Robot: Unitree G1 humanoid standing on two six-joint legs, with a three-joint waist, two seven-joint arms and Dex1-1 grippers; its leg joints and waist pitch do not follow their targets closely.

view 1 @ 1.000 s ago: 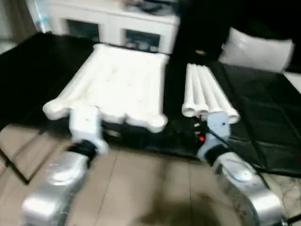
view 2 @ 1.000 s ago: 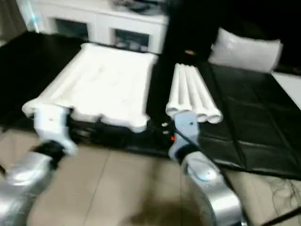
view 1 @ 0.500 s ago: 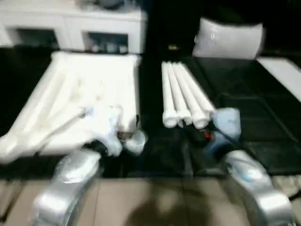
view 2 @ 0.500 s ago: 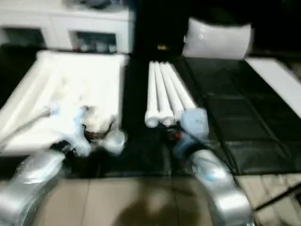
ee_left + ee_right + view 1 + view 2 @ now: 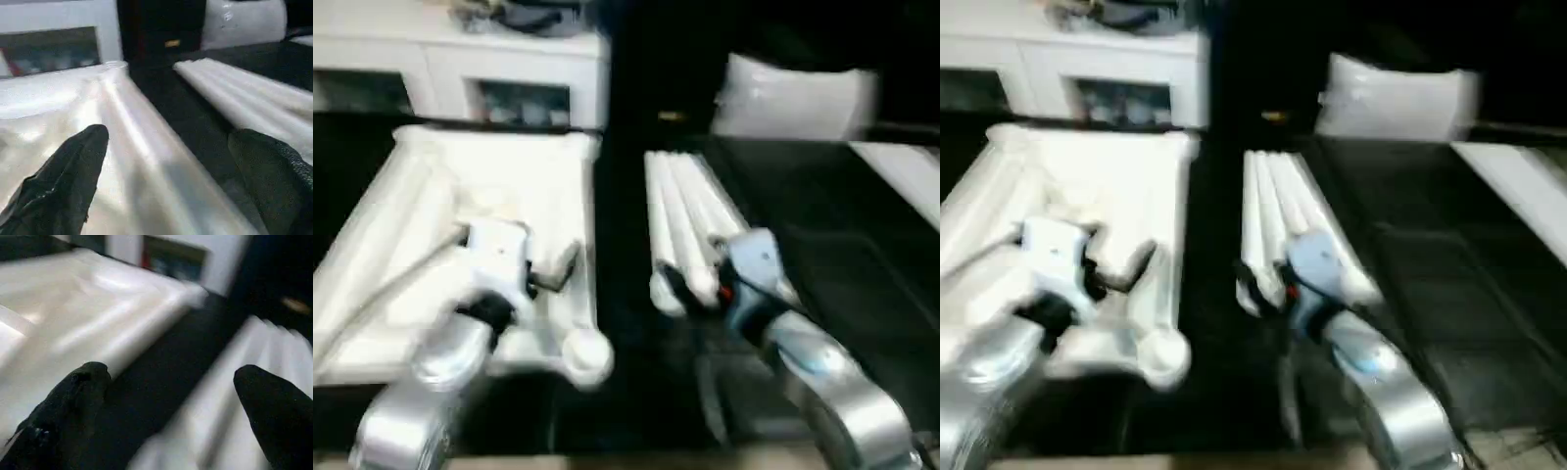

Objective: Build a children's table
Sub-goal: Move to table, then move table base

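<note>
The white table top (image 5: 460, 206) lies ribbed side up on the black surface, a round corner socket (image 5: 587, 354) at its near right. Several white tube legs (image 5: 683, 211) lie side by side to its right. My left gripper (image 5: 556, 269) hovers over the top's near right rim; in the left wrist view its black fingers (image 5: 68, 181) stand wide apart, open, with the rim (image 5: 146, 161) below them. My right gripper (image 5: 685, 286) is at the legs' near ends, open, its fingers (image 5: 274, 416) spread with nothing between them, the legs (image 5: 230, 387) just ahead.
A white cabinet with glass doors (image 5: 470, 64) stands behind the top. A grey-white pillow (image 5: 793, 96) rests at the back right. The black mat (image 5: 842, 255) stretches to the right of the legs, with a white strip (image 5: 906, 171) at its far edge.
The camera has shifted forward. Both arms have reached forward: the left gripper now sits over the top's near right rim, the right gripper at the legs' near ends.
</note>
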